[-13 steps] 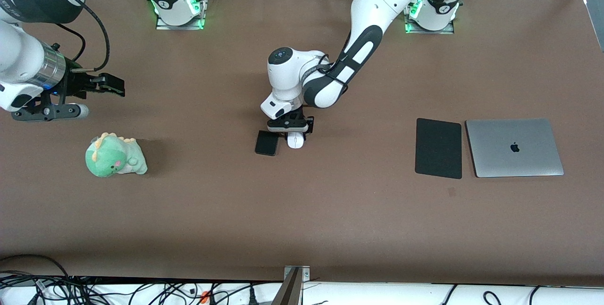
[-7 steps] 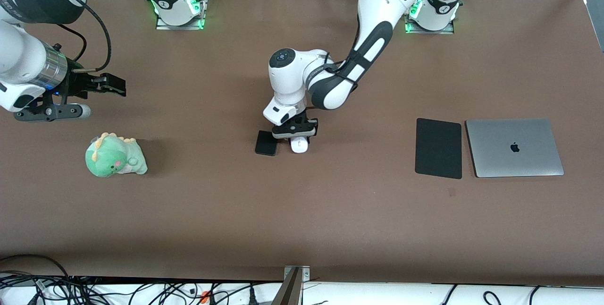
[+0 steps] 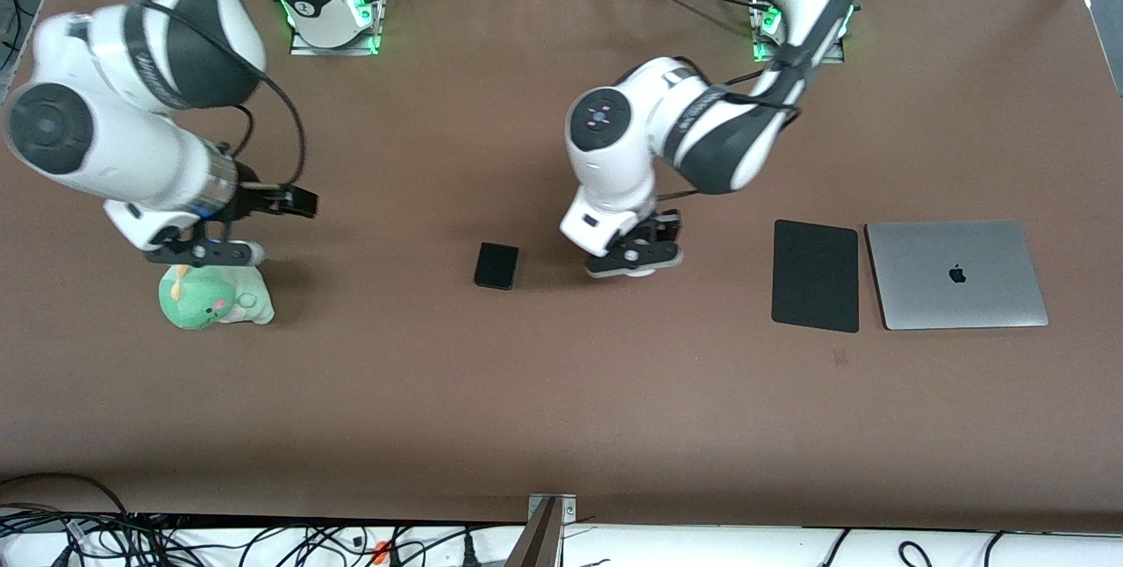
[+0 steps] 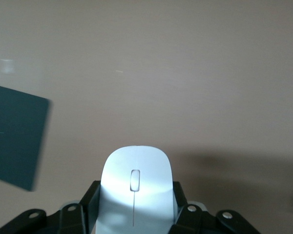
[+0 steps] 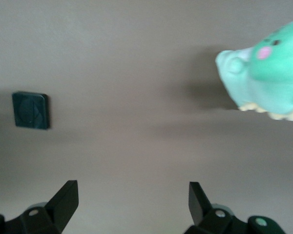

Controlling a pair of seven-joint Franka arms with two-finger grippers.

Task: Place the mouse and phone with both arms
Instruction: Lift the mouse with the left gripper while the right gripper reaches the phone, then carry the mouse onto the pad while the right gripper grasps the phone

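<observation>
My left gripper is shut on the white mouse and holds it above the bare table between the phone and the black mouse pad. In the left wrist view the mouse sits between the black fingers, and the hand hides it in the front view. The small black phone lies flat mid-table and also shows in the right wrist view. My right gripper is open and empty in the air beside the green plush, its jaws wide apart in its wrist view.
A green dinosaur plush lies under the right arm's wrist and shows in the right wrist view. A closed silver laptop lies beside the mouse pad toward the left arm's end. The pad shows in the left wrist view.
My left gripper lifted the mouse from beside the phone and carried it toward the mouse pad. My right arm swung in from the table's end toward the plush.
</observation>
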